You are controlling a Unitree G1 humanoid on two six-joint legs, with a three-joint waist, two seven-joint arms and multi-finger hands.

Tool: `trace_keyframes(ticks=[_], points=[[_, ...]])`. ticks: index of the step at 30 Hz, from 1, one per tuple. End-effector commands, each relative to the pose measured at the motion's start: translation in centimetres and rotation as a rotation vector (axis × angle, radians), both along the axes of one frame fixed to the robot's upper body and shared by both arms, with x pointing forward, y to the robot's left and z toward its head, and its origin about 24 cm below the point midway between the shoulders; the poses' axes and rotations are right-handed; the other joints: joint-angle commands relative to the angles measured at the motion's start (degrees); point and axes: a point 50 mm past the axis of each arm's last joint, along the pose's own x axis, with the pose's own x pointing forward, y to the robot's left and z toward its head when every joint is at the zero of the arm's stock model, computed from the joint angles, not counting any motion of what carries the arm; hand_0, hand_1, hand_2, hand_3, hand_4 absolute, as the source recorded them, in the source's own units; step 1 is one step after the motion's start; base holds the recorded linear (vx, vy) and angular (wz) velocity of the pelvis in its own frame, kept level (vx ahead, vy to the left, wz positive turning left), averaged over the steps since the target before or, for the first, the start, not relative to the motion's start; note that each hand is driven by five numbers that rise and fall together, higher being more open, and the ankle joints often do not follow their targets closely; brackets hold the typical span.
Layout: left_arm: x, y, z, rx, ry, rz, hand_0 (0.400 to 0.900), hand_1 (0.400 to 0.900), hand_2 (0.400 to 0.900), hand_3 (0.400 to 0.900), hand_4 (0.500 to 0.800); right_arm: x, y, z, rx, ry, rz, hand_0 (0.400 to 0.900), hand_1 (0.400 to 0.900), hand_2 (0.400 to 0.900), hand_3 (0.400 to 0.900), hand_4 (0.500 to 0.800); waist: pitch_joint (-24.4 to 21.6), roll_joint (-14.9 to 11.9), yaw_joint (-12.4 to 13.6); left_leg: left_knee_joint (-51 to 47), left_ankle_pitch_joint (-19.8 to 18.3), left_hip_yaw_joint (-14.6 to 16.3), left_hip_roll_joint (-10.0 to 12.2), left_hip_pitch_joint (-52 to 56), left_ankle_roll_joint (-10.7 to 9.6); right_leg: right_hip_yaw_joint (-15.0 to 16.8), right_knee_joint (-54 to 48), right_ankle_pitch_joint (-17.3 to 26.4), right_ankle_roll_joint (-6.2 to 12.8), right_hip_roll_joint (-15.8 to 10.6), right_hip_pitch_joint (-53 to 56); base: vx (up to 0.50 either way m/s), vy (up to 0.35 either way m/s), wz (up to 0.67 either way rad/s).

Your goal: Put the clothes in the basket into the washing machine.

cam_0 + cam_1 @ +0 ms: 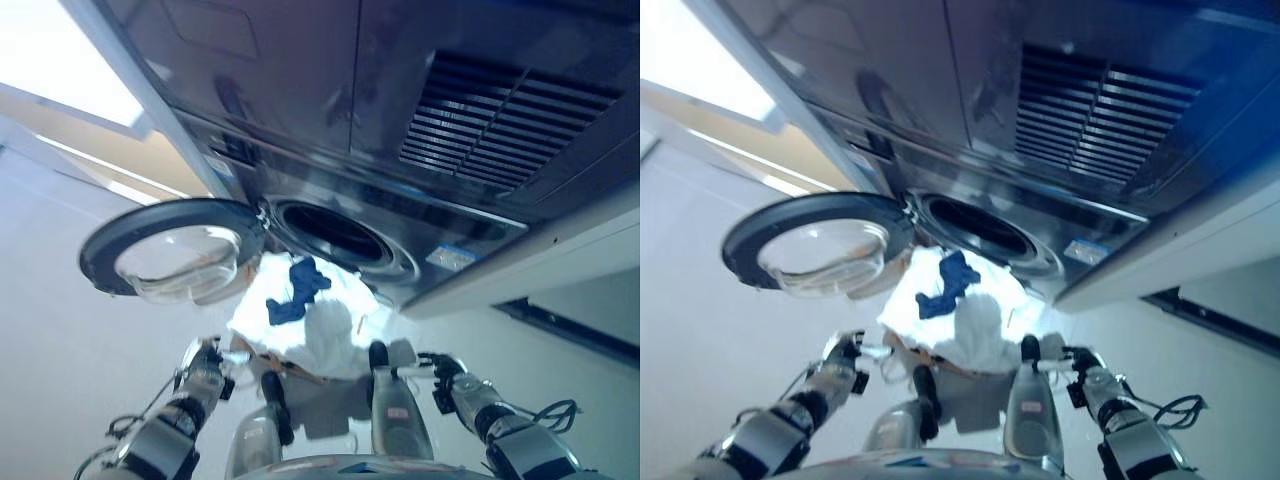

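The washing machine [335, 232] stands with its door [172, 248] swung open, drum apparently empty. White and blue clothes [300, 310] lie heaped in the basket [262, 352] below. Left hand [203, 362] and right hand [442, 373] flank it; whether their fingers are apart or together, I cannot tell. Loading looks barely begun

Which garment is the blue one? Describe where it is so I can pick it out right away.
Find the washing machine with its round door swung open to the left. Directly below the drum opening sits the basket heaped with pale laundry. The blue garment lies crumpled on top, nearest the opening, the only dark piece among white ones.
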Motion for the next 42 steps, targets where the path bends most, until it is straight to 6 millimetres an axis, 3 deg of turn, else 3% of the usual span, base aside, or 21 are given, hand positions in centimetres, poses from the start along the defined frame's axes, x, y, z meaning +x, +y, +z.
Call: trace_keyframes(ticks=[1, 5, 8, 14, 15, 16, 18, 30, 42], points=[[4.2, 3.2, 5.1, 0.058, -0.211, 0.089, 0.9, 0.9, 0.9, 0.9, 0.8, -8.3, -5.0, -2.1, -0.187, 0.301, -0.058, 0.9, 0.9, 0.9, 0.9, 0.8, 1.2, 0.2, -1.7, 8.2, -8.1, -3.3, 3.0, -1.7, 2.3, 5.2, 4.2, 4.2, 1.78, -1.7, -8.3, -0.1, -0.035, 0.04], [7.9, 5.1, 10.7, 0.222, -0.322, 0.082, 0.9, 0.9, 0.9, 0.9, 0.8, -6.8, -5.3, -1.4, -0.179, 0.258, -0.049, 0.9, 0.9, 0.9, 0.9, 0.8, 4.2, -0.8, -2.5, 13.2, -9.0, -4.2, 3.4, -9.1, 2.0, 5.7, 7.4, 3.0, 1.75, -0.3, -13.1, -0.16, -0.061, -0.05], [9.4, 6.1, 14.0, 0.356, -0.359, 0.075, 0.9, 0.9, 0.9, 0.9, 0.8, -5.9, -5.4, -1.0, -0.176, 0.23, -0.042, 0.9, 0.9, 0.9, 0.9, 0.8, 6.2, -1.5, -3.0, 17.0, -9.8, -4.6, 4.3, -13.5, 1.8, 6.0, 9.8, 2.0, 1.81, 0.5, -15.8, -0.13, -0.046, -0.14], [10.9, 6.5, 17.6, 0.386, -0.421, 0.107, 0.9, 0.9, 0.9, 0.9, 0.8, -5.8, -5.6, -0.9, -0.178, 0.197, -0.04, 0.9, 0.9, 0.9, 0.9, 0.8, 9.0, -2.0, -4.1, 24.7, -12.4, -4.7, 5.9, -20.4, 2.0, 6.6, 16.2, -0.1, 1.19, 1.1, -20.7, -0.08, -0.021, -0.1], [11.1, 6.5, 17.9, 0.382, -0.432, 0.112, 0.9, 0.9, 0.9, 0.9, 0.8, -5.7, -5.6, -0.8, -0.178, 0.192, -0.039, 0.9, 0.9, 0.9, 0.9, 0.8, 9.3, -2.1, -4.3, 26.3, -13.1, -4.9, 6.1, -21.6, 2.1, 6.7, 17.3, -0.5, 1.05, 1.2, -21.4, 0.01, -0.017, -0.1], [11.3, 6.3, 18.3, 0.369, -0.446, 0.116, 0.9, 0.9, 0.9, 0.9, 0.8, -5.7, -5.6, -0.8, -0.176, 0.186, -0.041, 0.9, 0.9, 0.9, 0.9, 0.8, 9.8, -2.1, -4.2, 29.7, -16.1, -5.7, 6.4, -22.7, 1.9, 6.9, 20.4, -3.1, 1.37, 1.3, -22.2, 0.01, -0.025, -0.1], [11.6, 6.1, 18.9, 0.361, -0.467, 0.117, 0.9, 0.9, 0.9, 0.9, 0.8, -5.7, -5.4, -0.9, -0.17, 0.17, -0.043, 0.9, 0.9, 0.9, 0.9, 0.8, 10.3, -2.3, -4.3, 32.9, -17.3, -6.2, 6.9, -25.1, 2.2, 7.0, 22.6, -3.8, 1.18, 1.3, -23.9, -0.03, -0.041, -0.08], [12.4, 5.4, 20.9, 0.289, -0.554, 0.155, 0.9, 0.9, 0.9, 0.9, 0.8, -4.4, -4.4, -0.7, -0.154, 0.09, -0.028, 0.9, 0.9, 0.9, 0.9, 0.8, 11.1, -2.8, -4.7, 45.5, -22.0, -8.7, 7.8, -35.2, 3.5, 7.2, 30.6, -5.5, 0.49, 1.5, -32.2, -0.08, -0.032, -0.08], [13.1, 4.9, 22.0, 0.247, -0.581, 0.135, 0.9, 0.9, 0.9, 0.9, 0.8, -3.4, -3.4, -0.5, -0.114, 0.051, -0.019, 0.9, 0.9, 0.9, 0.9, 0.8, 11.1, -2.7, -6.7, 52.8, -24.9, -8.6, 8.8, -41.9, 4.6, 8.6, 34.9, -5.5, 0.37, 2.5, -39.0, -0.04, -0.023, -0.13]])
